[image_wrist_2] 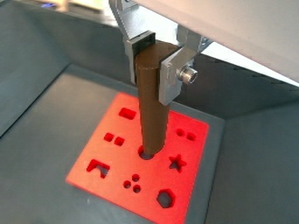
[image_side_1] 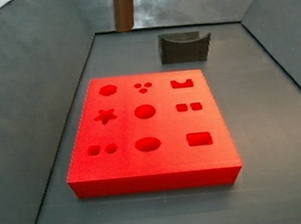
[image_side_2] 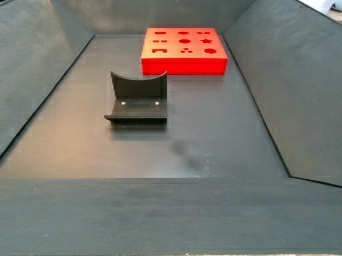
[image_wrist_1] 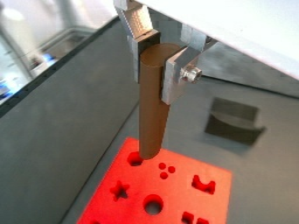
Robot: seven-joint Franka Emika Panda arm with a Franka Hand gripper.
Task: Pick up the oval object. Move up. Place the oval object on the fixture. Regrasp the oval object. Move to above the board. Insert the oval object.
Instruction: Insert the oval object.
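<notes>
Silver finger plates sit closest to the lens in a wrist view, and the gripper is clamped on the upper end of the oval object, a brown rod hanging upright between the plates. Its lower tip shows in front of a six-sided hole near one corner of the board, the bright red block with star, circle and square cut-outs; the tip is still high above the board. The fixture, a dark grey notched block, stands on the grey floor apart from the board.

From another wrist view, the gripper again pinches the oval object between a finger plate and its partner, and the rod's tip shows in front of a round hole in the board, high above it.

From a side view, the board fills the foreground, the fixture stands behind it, and a brown strip, the oval object, shows at the top edge; the gripper is out of frame.

From a side view, the fixture lies nearest with nothing in its notch, and the board is farther back, well apart from it.
</notes>
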